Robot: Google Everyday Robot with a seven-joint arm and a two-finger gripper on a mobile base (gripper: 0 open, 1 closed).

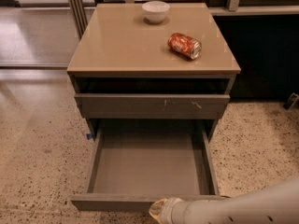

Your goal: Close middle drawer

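The middle drawer (149, 169) is pulled far out of the grey-brown cabinet (140, 45). Its flat grey inside is empty and its plain front (112, 202) faces the lower edge of the view. Above it a closed drawer front (152, 105) bears small yellowish scratch marks. My gripper (160, 212) sits at the bottom of the view, at the middle of the open drawer's front edge, on a pale arm (243, 206) that comes in from the lower right. It touches the front.
A white bowl (155, 10) and a red can (185, 45) lying on its side rest on the cabinet top. Speckled floor (42, 162) lies to both sides. A dark wall panel (266, 50) stands at the right, metal posts (77, 8) at the back left.
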